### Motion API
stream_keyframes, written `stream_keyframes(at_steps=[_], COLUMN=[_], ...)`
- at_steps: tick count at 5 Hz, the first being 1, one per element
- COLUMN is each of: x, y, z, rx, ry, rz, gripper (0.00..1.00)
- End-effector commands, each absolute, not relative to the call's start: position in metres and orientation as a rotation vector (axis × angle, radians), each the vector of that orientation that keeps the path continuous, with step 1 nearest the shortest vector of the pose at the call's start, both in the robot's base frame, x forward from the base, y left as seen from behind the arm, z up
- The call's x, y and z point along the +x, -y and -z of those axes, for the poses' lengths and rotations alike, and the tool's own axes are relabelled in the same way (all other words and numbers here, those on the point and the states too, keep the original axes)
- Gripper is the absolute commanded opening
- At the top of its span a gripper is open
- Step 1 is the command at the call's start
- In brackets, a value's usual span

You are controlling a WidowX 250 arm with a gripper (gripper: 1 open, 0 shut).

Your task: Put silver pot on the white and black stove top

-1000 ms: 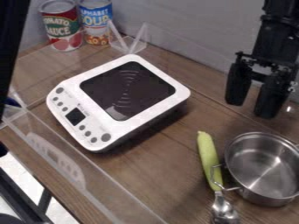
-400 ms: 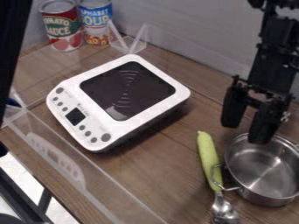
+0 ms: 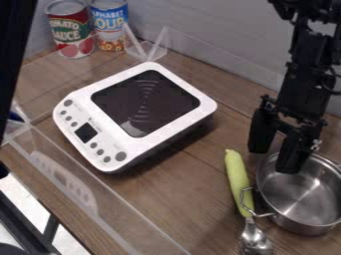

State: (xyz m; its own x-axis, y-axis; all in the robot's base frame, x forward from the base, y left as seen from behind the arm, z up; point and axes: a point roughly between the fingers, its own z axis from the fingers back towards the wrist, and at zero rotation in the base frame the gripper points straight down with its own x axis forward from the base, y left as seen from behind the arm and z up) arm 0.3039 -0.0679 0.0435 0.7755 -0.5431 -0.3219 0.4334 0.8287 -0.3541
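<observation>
The silver pot sits on the wooden table at the lower right, shiny, round and empty. My black gripper hangs open just above the pot's far left rim, one finger over the rim and one outside it, holding nothing. The white and black stove top lies left of centre, its black glass centre bare, its button panel facing the front left.
A metal scoop with a yellow-green handle lies just left of the pot. Two cans stand at the back left. A clear plastic barrier runs along the table's front edge.
The gripper has come down and slightly left, from above and behind the pot to its far left rim. It stayed open. Pot and stove top have not moved.
</observation>
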Motion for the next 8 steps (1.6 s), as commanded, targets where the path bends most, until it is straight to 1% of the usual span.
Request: stream_keyframes(at_steps=[1,2,4,5,6,7,8], x=[0.302,0.299,0.297,0.295,0.293,0.292,0.296], y=[0.066,0.067,0.080,0.078,0.075,0.071,0.070], z=[-0.049,-0.049,-0.058,-0.061,-0.063,-0.064,-0.069], rx=[-0.268,-0.272,-0.271,-0.264,-0.259,-0.254,-0.259], ry=[-0.382,-0.373,-0.368,-0.374,-0.383,-0.390,-0.372], rz=[0.553,0.565,0.611,0.679,0.739,0.799,0.758], gripper=[1.00,1.00,1.00,1.00,0.00,0.00,0.00])
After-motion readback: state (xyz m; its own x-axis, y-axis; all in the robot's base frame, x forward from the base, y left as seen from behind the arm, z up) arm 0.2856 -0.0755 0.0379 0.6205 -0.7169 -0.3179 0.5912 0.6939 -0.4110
